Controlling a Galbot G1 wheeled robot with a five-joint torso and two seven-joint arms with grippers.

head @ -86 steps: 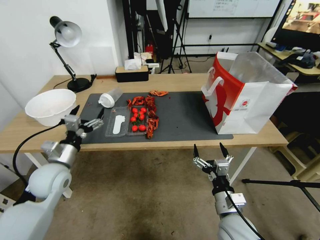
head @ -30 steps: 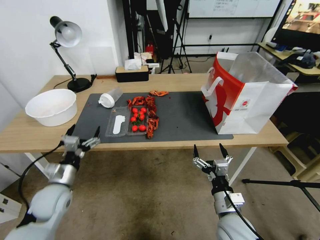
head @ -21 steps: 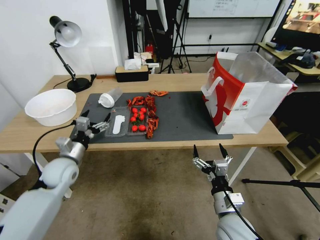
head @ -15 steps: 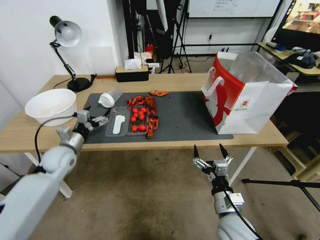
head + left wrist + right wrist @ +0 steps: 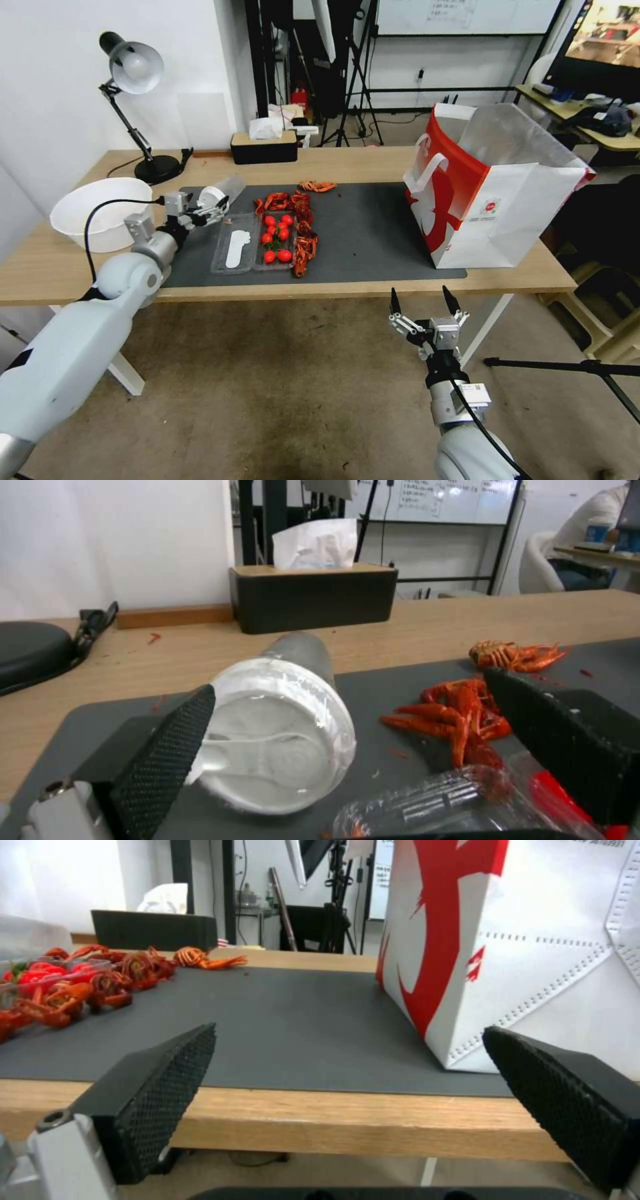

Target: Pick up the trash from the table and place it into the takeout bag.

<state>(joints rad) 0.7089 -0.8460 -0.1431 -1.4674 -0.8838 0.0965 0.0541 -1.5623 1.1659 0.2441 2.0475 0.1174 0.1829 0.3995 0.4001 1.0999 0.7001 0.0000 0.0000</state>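
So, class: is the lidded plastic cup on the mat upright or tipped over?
Tipped over. The cup lies on its side on the mat, white lid facing the open left claw.

Head view: looking forward and down from above, taking in the whole table (image 5: pixel 373 163).
Left wrist view: sitting low over the mat (image 5: pixel 373 690), facing the tissue box (image 5: pixel 313 597) at close range.
Right wrist view: peering level from before the table edge.
Shared: crayfish shells (image 5: pixel 100 975).
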